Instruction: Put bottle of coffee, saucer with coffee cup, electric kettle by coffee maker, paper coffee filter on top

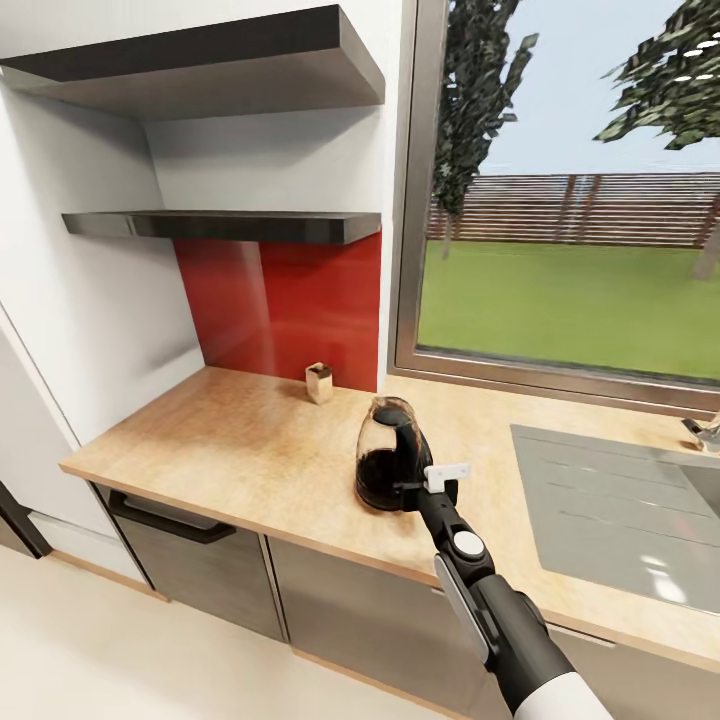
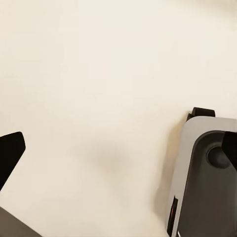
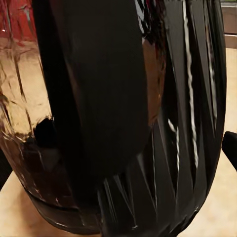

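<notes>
Here right gripper (image 1: 432,487) at kettle (image 1: 388,455) handle mid-worktop (image 1: 230,440), grasp state unclear; loose hold could tip kettle toward front edge. Left gripper (image 2: 118,148) released.

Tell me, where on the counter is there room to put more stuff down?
The kitchen countertop has a wide bare patch left of the electric kettle, running to the white wall, with one small brown container by the red backsplash. A narrower strip lies between kettle and sink. It is crowded right at the kettle, where the right tool sits.
</notes>
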Robot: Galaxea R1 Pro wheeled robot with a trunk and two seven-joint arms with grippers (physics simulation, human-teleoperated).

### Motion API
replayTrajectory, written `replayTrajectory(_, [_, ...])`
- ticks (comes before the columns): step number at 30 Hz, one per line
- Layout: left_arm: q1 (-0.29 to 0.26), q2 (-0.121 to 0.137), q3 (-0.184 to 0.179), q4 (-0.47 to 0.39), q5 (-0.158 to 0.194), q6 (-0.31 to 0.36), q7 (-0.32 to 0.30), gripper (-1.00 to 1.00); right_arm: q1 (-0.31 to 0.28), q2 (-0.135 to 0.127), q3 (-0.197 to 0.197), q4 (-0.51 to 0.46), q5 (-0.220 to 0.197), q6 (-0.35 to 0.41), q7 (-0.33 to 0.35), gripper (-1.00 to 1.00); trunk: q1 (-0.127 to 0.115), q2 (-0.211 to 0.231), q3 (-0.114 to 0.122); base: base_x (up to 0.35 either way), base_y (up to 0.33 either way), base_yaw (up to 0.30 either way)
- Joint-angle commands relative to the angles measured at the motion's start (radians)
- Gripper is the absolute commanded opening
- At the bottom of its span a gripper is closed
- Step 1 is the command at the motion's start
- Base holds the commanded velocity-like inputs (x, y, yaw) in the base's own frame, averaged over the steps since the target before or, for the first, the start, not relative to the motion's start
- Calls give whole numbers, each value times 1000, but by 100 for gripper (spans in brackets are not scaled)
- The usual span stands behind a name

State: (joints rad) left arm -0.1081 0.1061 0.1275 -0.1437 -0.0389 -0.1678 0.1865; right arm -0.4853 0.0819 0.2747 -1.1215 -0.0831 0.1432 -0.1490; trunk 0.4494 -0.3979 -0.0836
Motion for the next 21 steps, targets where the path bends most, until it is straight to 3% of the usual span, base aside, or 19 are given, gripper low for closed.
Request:
replayTrajectory(1, [-1, 0, 6, 1, -4, -4, 1, 100, -1, -1, 3, -2, -9, 4, -7, 100, 1, -2, -2, 0, 0, 0])
replayTrajectory(21, [-1, 0, 7, 1, -3, -4, 0, 100, -1, -1, 0, -63, -10, 6, -8, 100, 1, -2, -2, 28, 0, 0])
